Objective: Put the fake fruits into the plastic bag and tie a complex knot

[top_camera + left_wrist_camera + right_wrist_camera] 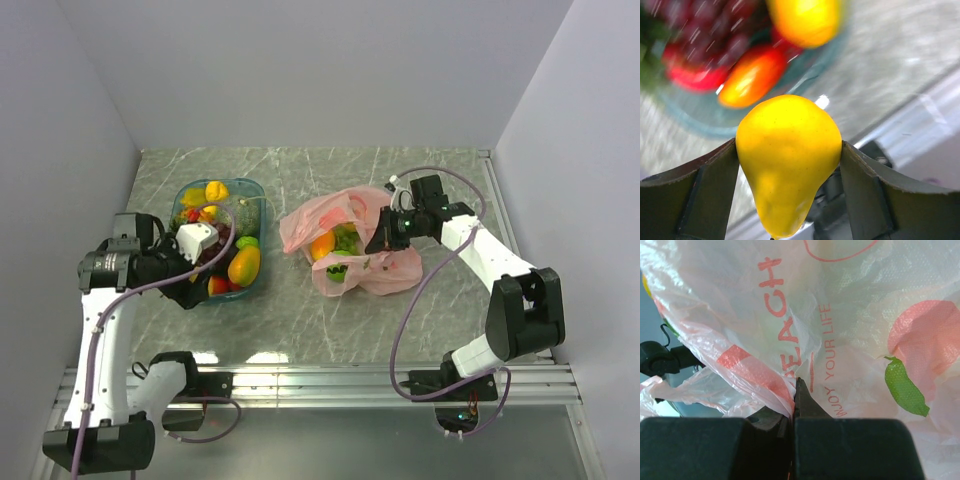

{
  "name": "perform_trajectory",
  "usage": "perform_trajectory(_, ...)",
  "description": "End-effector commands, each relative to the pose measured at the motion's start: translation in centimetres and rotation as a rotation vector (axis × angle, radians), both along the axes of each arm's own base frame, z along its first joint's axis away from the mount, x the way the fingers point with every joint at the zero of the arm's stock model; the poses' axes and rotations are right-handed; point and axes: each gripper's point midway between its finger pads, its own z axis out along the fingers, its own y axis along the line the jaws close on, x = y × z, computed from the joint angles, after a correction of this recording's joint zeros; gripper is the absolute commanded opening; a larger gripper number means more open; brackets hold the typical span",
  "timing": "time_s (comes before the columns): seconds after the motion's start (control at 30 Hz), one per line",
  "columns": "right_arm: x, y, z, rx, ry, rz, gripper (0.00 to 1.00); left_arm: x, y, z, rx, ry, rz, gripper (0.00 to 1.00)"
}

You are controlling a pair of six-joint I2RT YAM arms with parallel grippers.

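Holding, item one: the left gripper (790, 167) is clamping a yellow pear-shaped fruit (786, 135) across its widest part. One finger is pressing each flank, and the narrow end is pointing to the bottom of the left wrist view.

Item two: the teal tray (258, 192) is sitting left of centre in the top view, under that gripper. It is carrying the fruits not yet moved: an orange-yellow mango (243, 265), red pieces (217, 286), dark grapes and a yellow piece (216, 190).

Item three: the plastic bag (370, 275) is lying right of centre on the grey table (300, 330), its mouth facing left toward the tray. An orange fruit (322, 245) and a green fruit (346, 240) are showing inside.

Item four: the right gripper (794, 390) is pinching fully closed on a fold of the pink film at the bag's right side.

Hazards, as judged:
- The held fruit is glossy and tapering, so it may be squeezing out of the grip during the carry.
- The mouth is being held at a single point, so the thin film may be sagging. A dropped fruit could then be landing on the rim and rolling across the table.
- The film may be slipping from the pinch under added weight.
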Motion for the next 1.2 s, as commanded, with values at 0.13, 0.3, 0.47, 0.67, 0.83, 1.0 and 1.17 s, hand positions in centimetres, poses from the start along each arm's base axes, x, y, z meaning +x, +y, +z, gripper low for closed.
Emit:
perform_trajectory(0.13, 1.6, 0.7, 3.2, 0.026, -0.113, 0.019, 0.0, 3.1, -10.5, 7.5, -0.386, -0.17, -0.316, 0.52)
perform_trajectory(0.3, 1.4, 0.6, 3.5, 0.01, -0.127, 0.032, 0.0, 8.0, -17.8, 8.8, -0.443, -0.303, -0.337, 0.53)
perform_trajectory(0.47, 0.8, 0.4, 4.2, 0.004, -0.163, 0.058, 0.0, 11.0, -24.8, 7.5, -0.406, -0.354, -0.413, 0.54)
perform_trajectory(0.67, 0.0, 0.0, 4.6, -0.01, -0.195, 0.085, 0.0, 11.8, -31.3, 3.3, -0.361, -0.344, -0.547, 0.53)
perform_trajectory(0.83, -0.4, -0.1, 4.4, -0.015, -0.203, 0.107, 0.0, 15.3, -33.6, 3.0, -0.376, -0.432, -0.494, 0.56)
perform_trajectory(1.0, -0.6, -0.3, 4.0, -0.015, -0.2, 0.113, 0.0, 21.3, -34.9, 3.8, -0.353, -0.556, -0.295, 0.7)
perform_trajectory(1.17, 0.5, -0.9, 4.8, -0.008, -0.22, 0.084, 0.0, 23.3, -35.6, 2.5, -0.31, -0.532, -0.258, 0.99)
